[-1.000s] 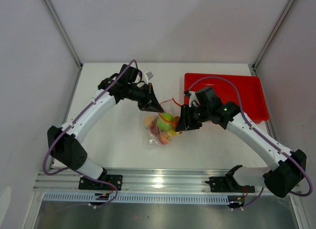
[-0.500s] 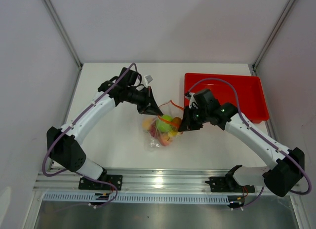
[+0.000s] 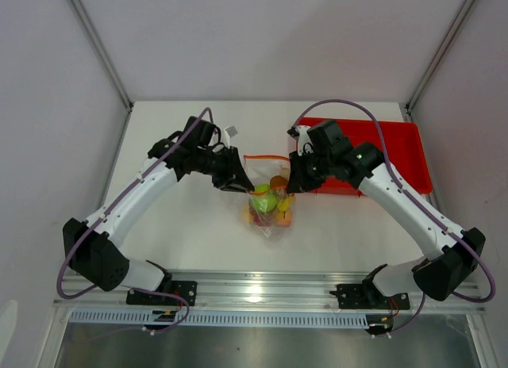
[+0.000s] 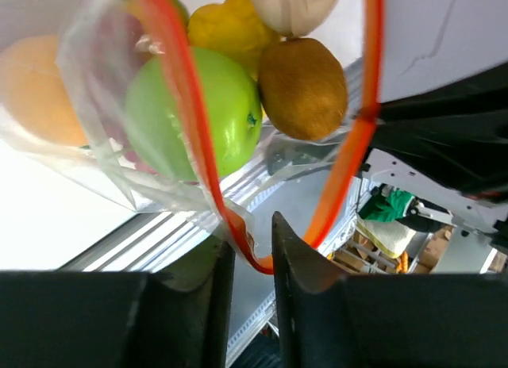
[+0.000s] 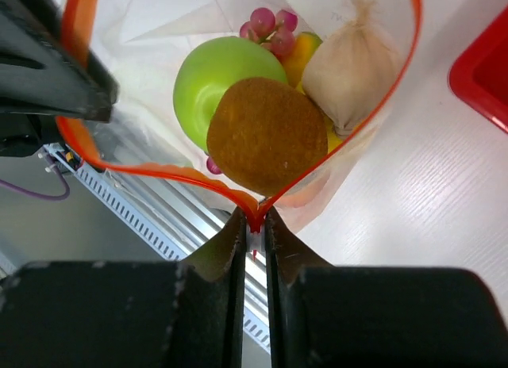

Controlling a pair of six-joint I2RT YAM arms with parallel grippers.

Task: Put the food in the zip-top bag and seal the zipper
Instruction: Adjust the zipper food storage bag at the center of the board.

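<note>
The clear zip-top bag (image 3: 270, 208) hangs between my two grippers above the table. Inside it lies the food: a green apple (image 5: 214, 74), a brown kiwi (image 5: 266, 134), purple grapes (image 5: 270, 27), a pale bulb (image 5: 349, 70) and yellow and orange pieces. The orange-red zipper (image 3: 266, 157) gapes in a wide loop. My right gripper (image 5: 254, 221) is shut on the bag's right zipper corner. My left gripper (image 4: 252, 241) has its jaws a little apart, and the left end of the zipper (image 4: 178, 90) lies loosely between them. The apple (image 4: 198, 106) and kiwi (image 4: 303, 86) show through the bag's mouth.
A red tray (image 3: 397, 146) lies at the back right, just behind my right gripper (image 3: 295, 180). My left gripper (image 3: 240, 180) is over the white tabletop. The metal rail at the table's near edge (image 3: 262, 289) runs below the bag.
The right gripper has closed on the bag's zipper corner and risen. The bag now hangs stretched between both grippers, shifted slightly right. The left jaws have parted a little.
</note>
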